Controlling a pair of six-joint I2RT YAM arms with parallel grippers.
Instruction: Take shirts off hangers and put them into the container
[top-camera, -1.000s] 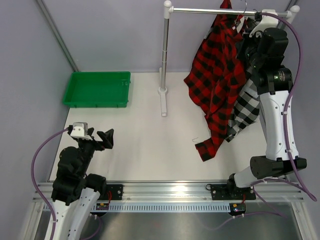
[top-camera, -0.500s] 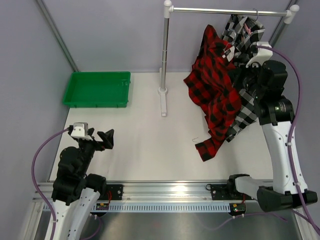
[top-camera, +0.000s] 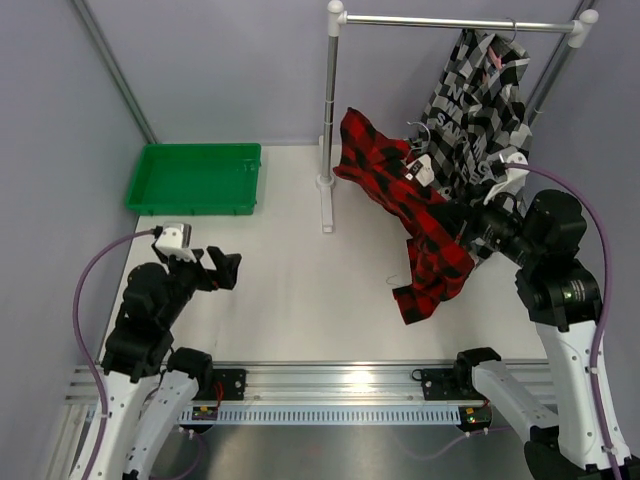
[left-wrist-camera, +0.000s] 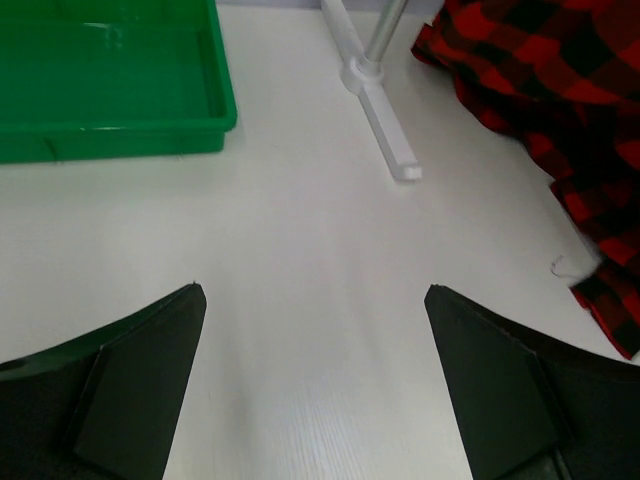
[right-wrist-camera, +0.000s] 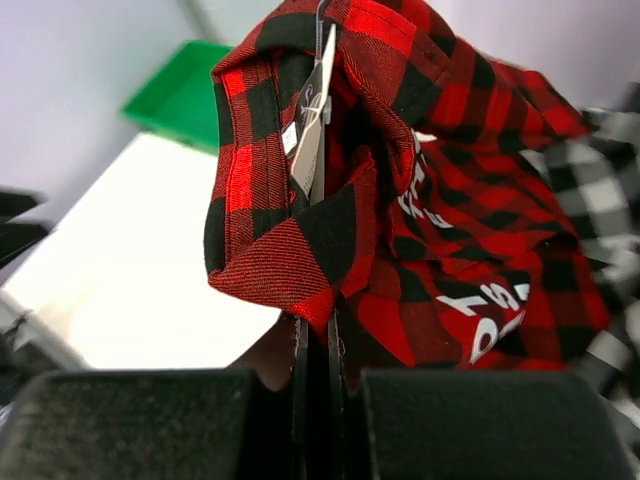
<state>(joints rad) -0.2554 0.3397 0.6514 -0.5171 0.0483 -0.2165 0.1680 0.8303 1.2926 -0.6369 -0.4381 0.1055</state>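
The red-and-black shirt (top-camera: 420, 215) is off the rail and hangs stretched over the table, its lower end (top-camera: 420, 300) touching the surface. My right gripper (top-camera: 462, 222) is shut on a fold of this shirt (right-wrist-camera: 400, 180) near its collar; the pinch (right-wrist-camera: 318, 330) shows in the right wrist view. A thin wire hanger hook (top-camera: 418, 135) sticks up from the shirt's top. The black-and-white shirt (top-camera: 480, 100) still hangs on its hanger (top-camera: 512, 26) from the rail. The green container (top-camera: 190, 209) sits at the back left, also seen as a rim (left-wrist-camera: 120, 140). My left gripper (top-camera: 222, 268) (left-wrist-camera: 313, 291) is open over bare table.
The rack's silver rail (top-camera: 430, 20) runs across the back right. Its post (top-camera: 330, 100) and white foot (top-camera: 327, 210) (left-wrist-camera: 385, 130) stand between the container and the shirts. Grey walls close in the left and back.
My right arm has come down and leftward, drawing the red-and-black shirt off the rail and away from the black-and-white one. The left arm has shifted slightly right.
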